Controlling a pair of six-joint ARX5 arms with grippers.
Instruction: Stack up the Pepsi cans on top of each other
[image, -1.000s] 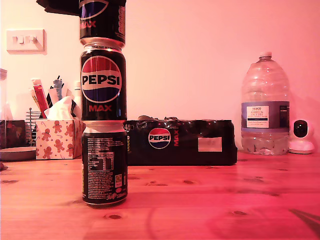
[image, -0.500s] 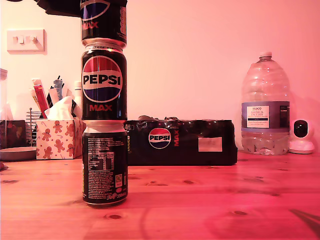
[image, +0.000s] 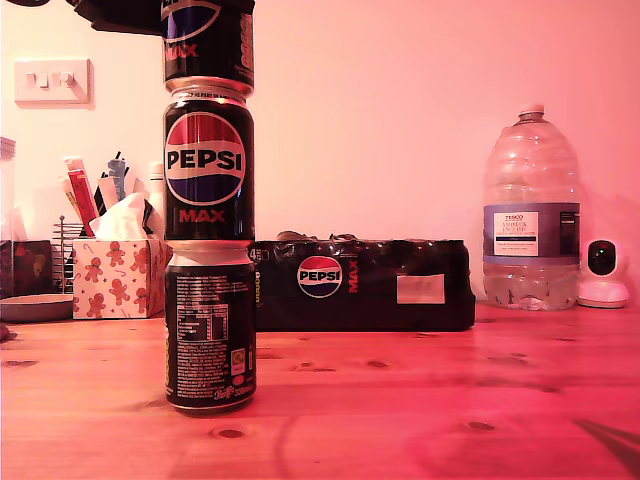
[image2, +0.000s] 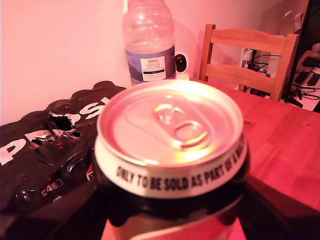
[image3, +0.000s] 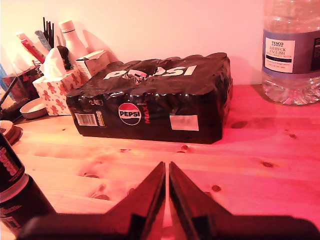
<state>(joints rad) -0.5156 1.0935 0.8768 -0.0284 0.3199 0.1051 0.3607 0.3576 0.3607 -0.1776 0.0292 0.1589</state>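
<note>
Nearest in the exterior view, a wooden table (image: 420, 400) with knots and visible grain is seen. On it, toward the exterior view's left, three Pepsi cans are stacked in one upright column. The bottom can (image: 209, 328) is glossy black aluminium, its small white print turned to the camera, a silver rim at its top. The middle can (image: 208, 165) sits on that rim, round red-white-blue logo facing forward. The top can (image: 207, 42) rests on the middle one and is cut off by the frame's upper edge, where a dark arm part is glimpsed.

In the first wrist view the top can's silver lid (image2: 172, 125) with pull tab fills the picture; the first gripper's jaws are not shown, so their state cannot be told. The second gripper (image3: 166, 200) hangs over bare wood, its dark tapered jaws nearly touching with nothing between them.

Farther back, a crinkled black plastic-wrapped multipack (image: 362, 284) lies against the wall. To the exterior view's left a patterned tissue box (image: 117, 274) is noted, to its right a ribbed clear water bottle (image: 530, 222).
</note>
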